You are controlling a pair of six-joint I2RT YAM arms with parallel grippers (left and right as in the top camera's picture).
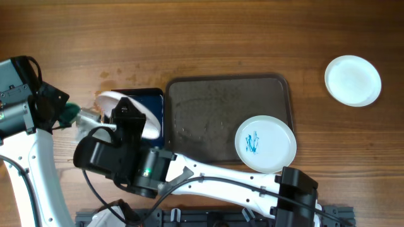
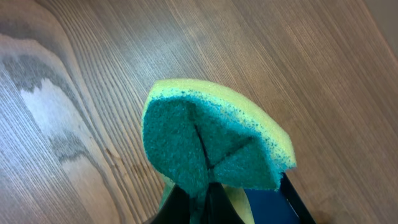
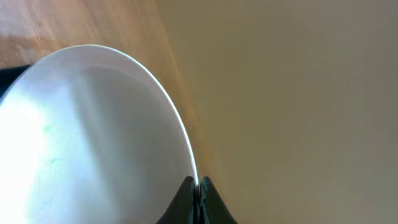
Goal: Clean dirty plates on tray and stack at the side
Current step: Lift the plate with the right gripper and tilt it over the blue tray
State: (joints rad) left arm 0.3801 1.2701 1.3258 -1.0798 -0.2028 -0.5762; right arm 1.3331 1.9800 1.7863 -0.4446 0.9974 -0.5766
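Note:
My right gripper (image 3: 198,184) is shut on the rim of a white plate (image 3: 93,137), held tilted on edge over the small dark blue tray (image 1: 151,101). The plate's face shows only faint marks. My left gripper (image 2: 208,194) is shut on a green-and-yellow sponge (image 2: 211,137), pinched and folded, just left of the held plate (image 1: 136,104). A second plate (image 1: 265,144) with blue scribble lies at the lower right corner of the large grey-brown tray (image 1: 208,107). A third, unmarked plate (image 1: 353,80) sits on the table at the far right.
The right arm (image 1: 221,183) stretches from the bottom right across the front of the table. The left arm (image 1: 25,145) stands at the left edge. Bare wooden table (image 1: 208,38) lies behind the trays.

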